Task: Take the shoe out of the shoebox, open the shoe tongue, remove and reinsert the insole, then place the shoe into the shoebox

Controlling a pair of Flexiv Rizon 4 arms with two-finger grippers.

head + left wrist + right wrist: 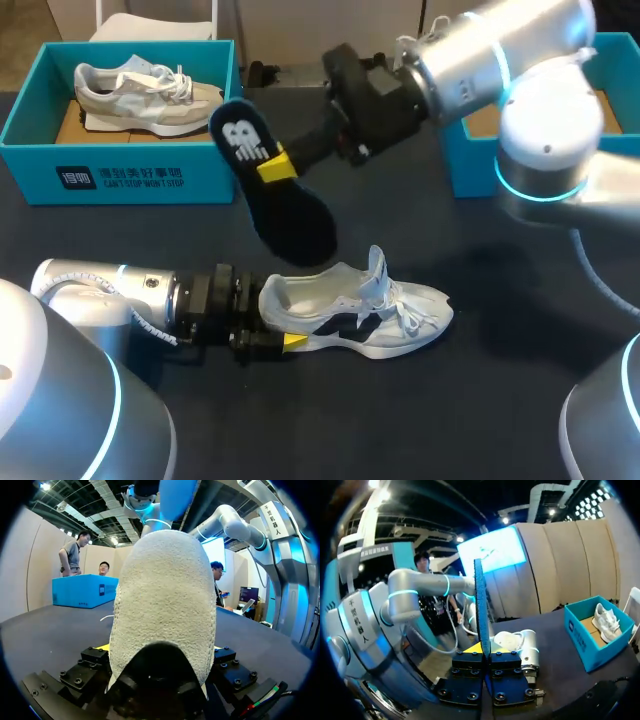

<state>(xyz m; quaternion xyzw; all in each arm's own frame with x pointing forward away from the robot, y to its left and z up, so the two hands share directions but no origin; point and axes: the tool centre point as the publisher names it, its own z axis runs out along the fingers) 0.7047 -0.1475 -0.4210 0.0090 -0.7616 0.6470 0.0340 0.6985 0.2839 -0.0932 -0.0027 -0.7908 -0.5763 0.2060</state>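
A white sneaker [375,310] stands upright on the dark table, its toe pointing right. My left gripper [279,322] comes in from the left and is shut on its heel, one finger on each side. The heel [162,605] fills the left wrist view between the fingers. My right gripper [278,165] is shut on a black insole [285,205], which hangs tilted in the air above and left of the sneaker. In the right wrist view the insole [480,605] stands edge-on between the shut fingers [484,652], with my left arm beyond it.
An open teal shoebox [120,178] at the back left holds a second pale sneaker [150,95]; the shoebox [592,640] also shows in the right wrist view. Another teal box [470,160] stands at the back right, partly behind my right arm.
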